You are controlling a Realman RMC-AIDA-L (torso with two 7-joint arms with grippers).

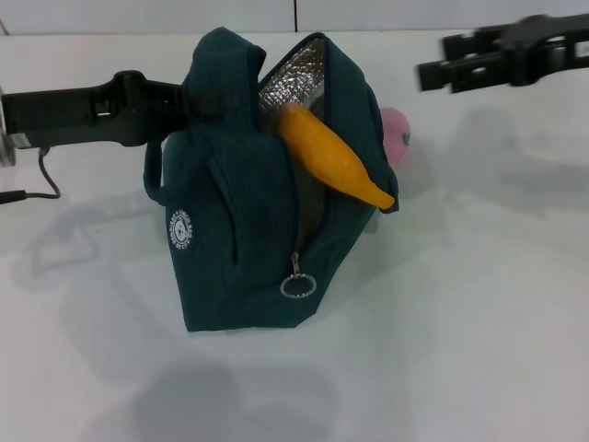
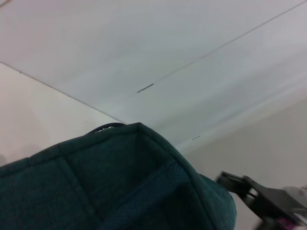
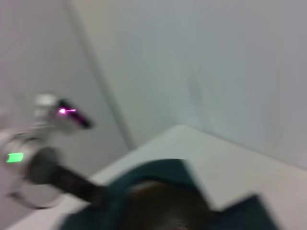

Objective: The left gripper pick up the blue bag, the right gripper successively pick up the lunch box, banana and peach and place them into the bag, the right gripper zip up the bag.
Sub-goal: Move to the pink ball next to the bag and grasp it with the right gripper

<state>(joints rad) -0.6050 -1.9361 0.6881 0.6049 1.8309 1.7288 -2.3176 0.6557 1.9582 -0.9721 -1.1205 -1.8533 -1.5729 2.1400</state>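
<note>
The blue bag (image 1: 239,230) stands at the middle of the white table with its top unzipped and silver lining showing. My left gripper (image 1: 187,106) comes in from the left and is shut on the bag's top fabric, which hides its fingertips. The banana (image 1: 333,158) leans out of the opening, its lower tip over the bag's right edge. The peach (image 1: 398,134) lies on the table just behind the bag's right side. My right gripper (image 1: 434,66) hovers open and empty above and right of the bag. The lunch box is hidden. The left wrist view shows bag fabric (image 2: 120,182) and the right gripper (image 2: 229,181) beyond it.
The ring zipper pull (image 1: 297,285) hangs at the bag's near end. White table (image 1: 479,304) stretches to the right and front of the bag. A white wall runs along the back. The right wrist view shows the left arm's green light (image 3: 15,157).
</note>
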